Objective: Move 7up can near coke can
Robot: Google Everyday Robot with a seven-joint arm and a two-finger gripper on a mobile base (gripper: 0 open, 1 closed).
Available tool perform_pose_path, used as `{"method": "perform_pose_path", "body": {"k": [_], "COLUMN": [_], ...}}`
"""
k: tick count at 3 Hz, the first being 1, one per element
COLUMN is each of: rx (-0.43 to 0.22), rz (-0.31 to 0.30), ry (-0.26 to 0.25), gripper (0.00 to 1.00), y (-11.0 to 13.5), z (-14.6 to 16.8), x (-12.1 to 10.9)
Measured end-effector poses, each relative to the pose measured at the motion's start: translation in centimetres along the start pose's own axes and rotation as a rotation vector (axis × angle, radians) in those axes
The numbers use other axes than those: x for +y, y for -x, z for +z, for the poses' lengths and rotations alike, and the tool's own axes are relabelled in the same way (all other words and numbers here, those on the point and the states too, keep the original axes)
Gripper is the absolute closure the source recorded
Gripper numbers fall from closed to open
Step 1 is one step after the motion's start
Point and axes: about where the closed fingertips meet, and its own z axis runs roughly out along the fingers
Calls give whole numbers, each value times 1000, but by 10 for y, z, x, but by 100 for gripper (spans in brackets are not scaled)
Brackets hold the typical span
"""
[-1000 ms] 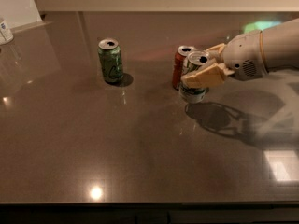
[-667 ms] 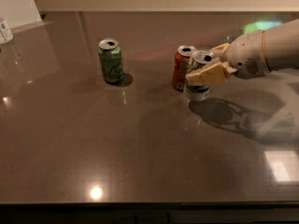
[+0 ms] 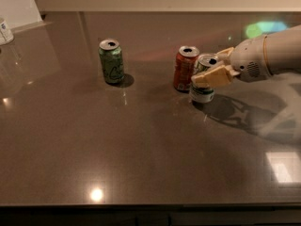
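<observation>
Jaws of the gripper (image 3: 210, 70) release the 7up can (image 3: 201, 94), just beside the coke can (image 3: 185, 72) toward the table's (image 3: 141, 149) far edge, right of middle (green can (image 3: 111, 62) well apart). Placement looks nearly complete; now it calls for letting go cleanly without tipping either can.

Dim, glare spots on table (image 3: 141, 154), pincer (image 3: 207, 69) releasing 7up can (image 3: 202, 94) casts shadow right
</observation>
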Motion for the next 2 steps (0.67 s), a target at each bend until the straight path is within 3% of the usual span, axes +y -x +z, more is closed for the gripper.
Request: {"method": "perform_pose_path", "body": {"k": [2], "rx": [6], "rz": [17], "ry": [-9], "gripper": [13], "y": [-9], "z": [4], "x": [-6]}}
